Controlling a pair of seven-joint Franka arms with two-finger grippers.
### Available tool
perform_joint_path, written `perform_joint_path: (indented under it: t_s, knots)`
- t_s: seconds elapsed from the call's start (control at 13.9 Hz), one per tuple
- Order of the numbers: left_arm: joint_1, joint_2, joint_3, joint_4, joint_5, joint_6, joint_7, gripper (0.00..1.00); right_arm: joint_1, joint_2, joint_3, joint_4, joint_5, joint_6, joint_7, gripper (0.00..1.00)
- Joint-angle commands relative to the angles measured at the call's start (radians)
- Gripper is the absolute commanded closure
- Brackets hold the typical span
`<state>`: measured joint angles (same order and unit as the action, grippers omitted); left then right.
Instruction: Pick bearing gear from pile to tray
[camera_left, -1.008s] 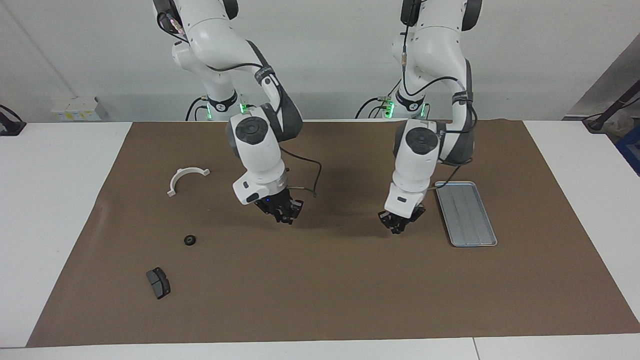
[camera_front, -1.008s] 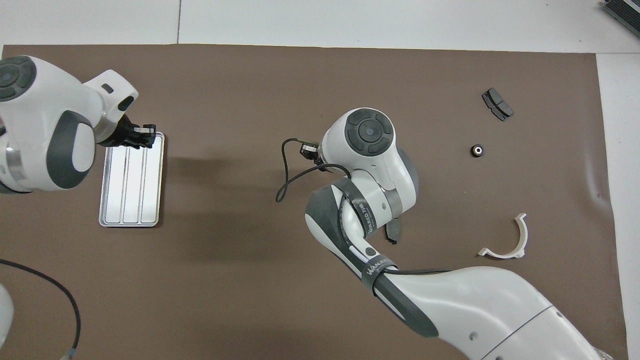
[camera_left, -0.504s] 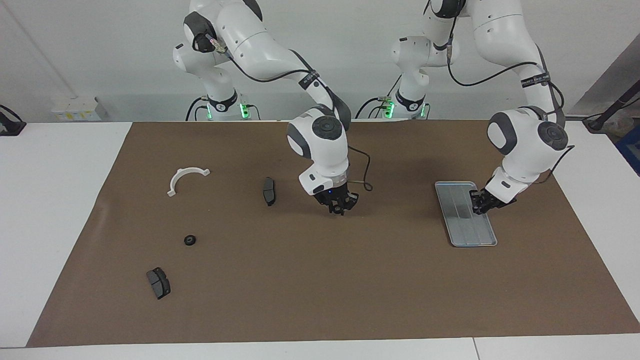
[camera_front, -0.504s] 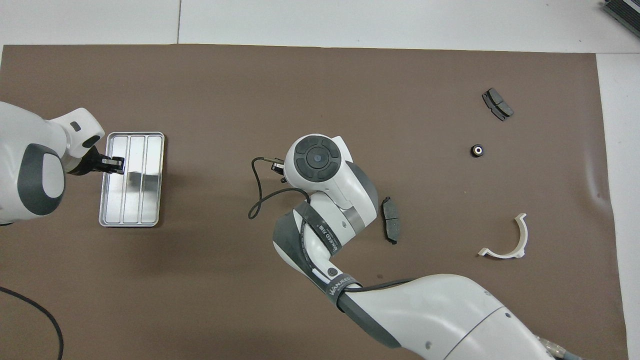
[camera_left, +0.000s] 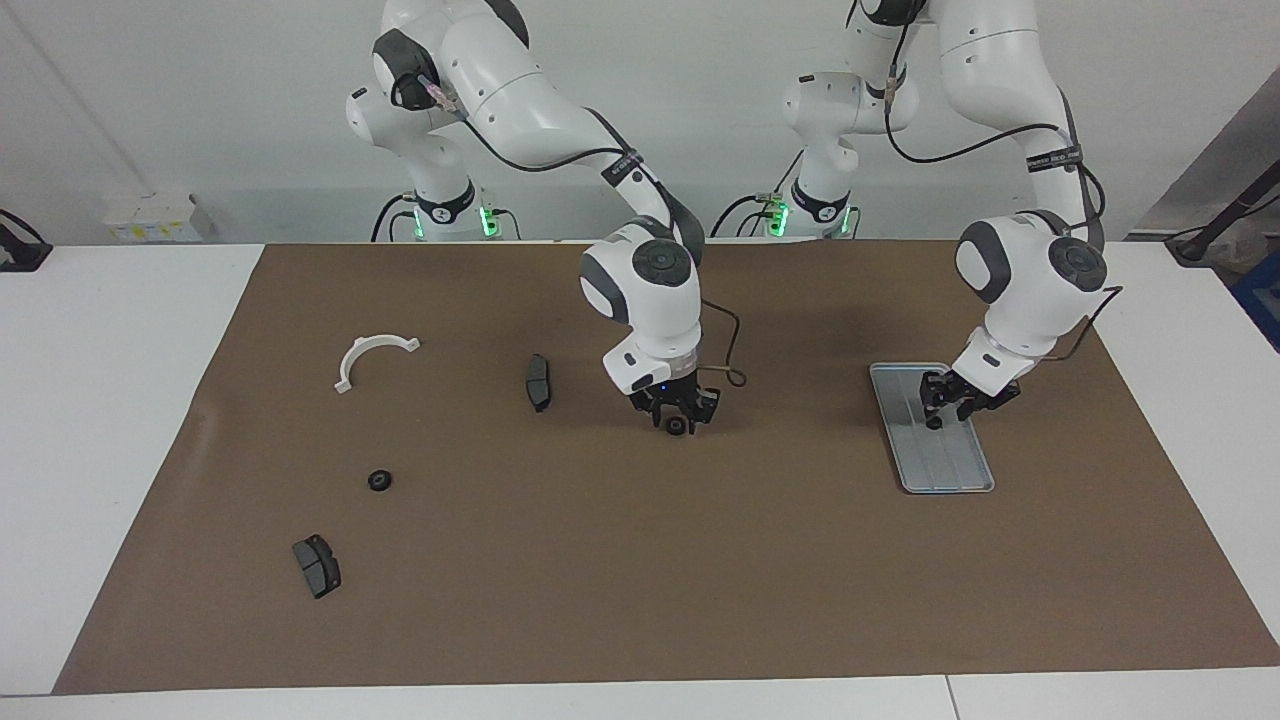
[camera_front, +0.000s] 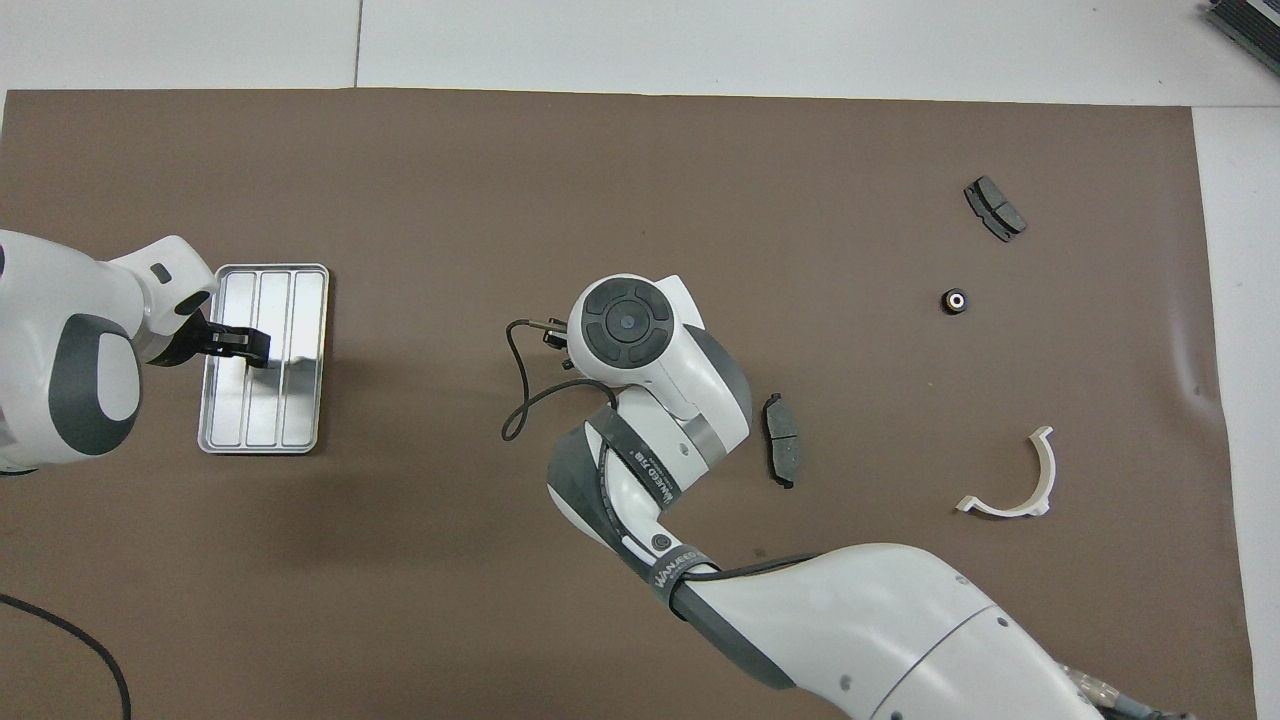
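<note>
From my seat the right gripper (camera_left: 679, 412) hangs low over the middle of the desk (camera_left: 640, 600), jaws looking parted. A small black gear (camera_left: 677, 427) sits right at their tips, and I cannot tell whether it is touching them or resting on the brown mat (camera_left: 640, 300). In the overhead view the arm's own wrist hides all of this.

The left gripper (camera_left: 943, 400) is over the tray (camera_left: 960, 470) near the left arm's end of the desk, jaws also apart. A second gear (camera_left: 933, 422) shows just under them, on or barely above the tray.

A third gear (camera_left: 379, 480), two brake pads (camera_left: 538, 381) (camera_left: 317, 565) and the white bracket (camera_left: 370, 355) lie toward the right arm's end.
</note>
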<state>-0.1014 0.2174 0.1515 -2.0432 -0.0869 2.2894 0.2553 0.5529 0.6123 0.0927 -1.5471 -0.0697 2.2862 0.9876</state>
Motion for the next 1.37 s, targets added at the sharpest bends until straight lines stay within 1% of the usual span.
perform_joint_path:
  t_s: [0.0, 0.22, 0.29, 0.36, 0.5, 0.58, 0.65, 0.86, 1.08, 1.3]
  knots:
    - [-0.035, -0.004, 0.002, 0.032, -0.013, 0.008, -0.042, 0.23, -0.03, -0.025, 0.002, -0.011, -0.024, -0.002, -0.015, 0.0]
    - [-0.189, 0.01, 0.003, 0.063, -0.013, 0.027, -0.343, 0.23, -0.111, -0.078, 0.004, -0.063, -0.022, -0.002, -0.156, 0.0]
    - [-0.246, 0.01, 0.003, 0.069, -0.013, 0.039, -0.434, 0.23, -0.145, -0.106, 0.004, -0.097, -0.021, -0.002, -0.212, 0.0]
    - [-0.304, 0.013, 0.003, 0.069, -0.013, 0.068, -0.508, 0.23, -0.177, -0.135, 0.004, -0.129, -0.018, -0.002, -0.274, 0.0]
    - [-0.427, 0.022, 0.003, 0.057, -0.013, 0.177, -0.649, 0.23, -0.244, -0.186, 0.004, -0.181, -0.01, -0.004, -0.395, 0.0]
    - [-0.479, 0.032, 0.003, 0.055, -0.013, 0.208, -0.698, 0.23, -0.278, -0.198, 0.004, -0.194, -0.01, -0.005, -0.47, 0.0]
    - [-0.527, 0.039, 0.005, 0.057, -0.013, 0.212, -0.711, 0.23, -0.306, -0.201, 0.004, -0.195, -0.01, -0.014, -0.539, 0.0]
    - [-0.628, 0.104, 0.005, 0.057, -0.013, 0.293, -0.716, 0.24, -0.41, -0.198, 0.005, -0.195, -0.007, -0.014, -0.714, 0.0]
    - [-0.669, 0.144, 0.003, 0.055, -0.011, 0.334, -0.709, 0.28, -0.505, -0.184, 0.005, -0.195, 0.023, -0.008, -0.868, 0.0]
    - [-0.69, 0.154, 0.003, 0.051, -0.011, 0.334, -0.705, 0.32, -0.562, -0.151, 0.005, -0.186, 0.085, 0.004, -0.954, 0.0]
